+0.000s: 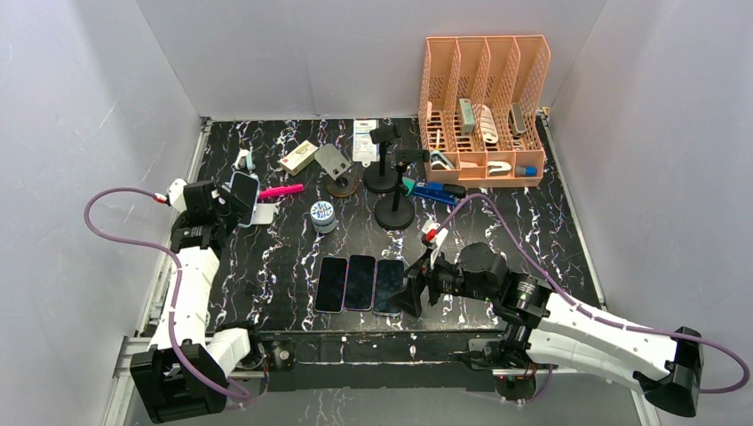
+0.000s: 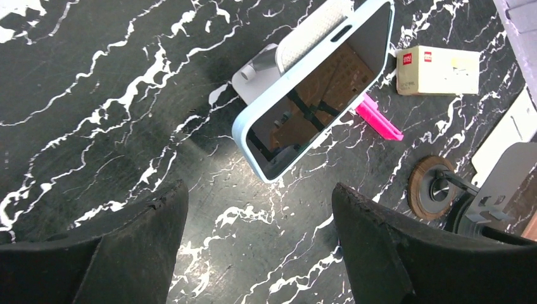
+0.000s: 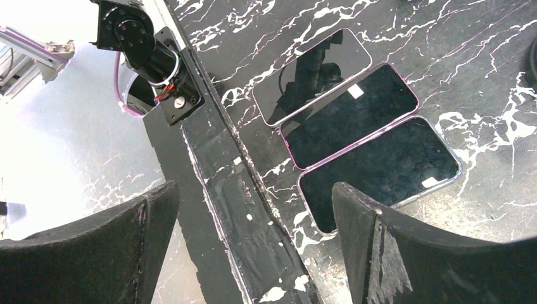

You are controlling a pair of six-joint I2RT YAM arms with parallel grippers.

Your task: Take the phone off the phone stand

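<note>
1. The blue-cased phone point(image 2: 316, 95) is leaning tilted against the white phone stand point(image 2: 256, 69) on the left of the desk point(image 2: 95, 95), propped for viewing, so it is not yet removed.
2. The left fingers point(image 2: 145, 240) are hanging spread wide and pinching nothing, just short of the phone's nearer end, probably lining up to straddle it.
3. The right fingers point(image 3: 386, 247) are likewise gaping empty above three phones point(image 3: 354, 120) lying flat side by side near the desk's front edge, likely the drop-off row.

No legible text or labels
</note>
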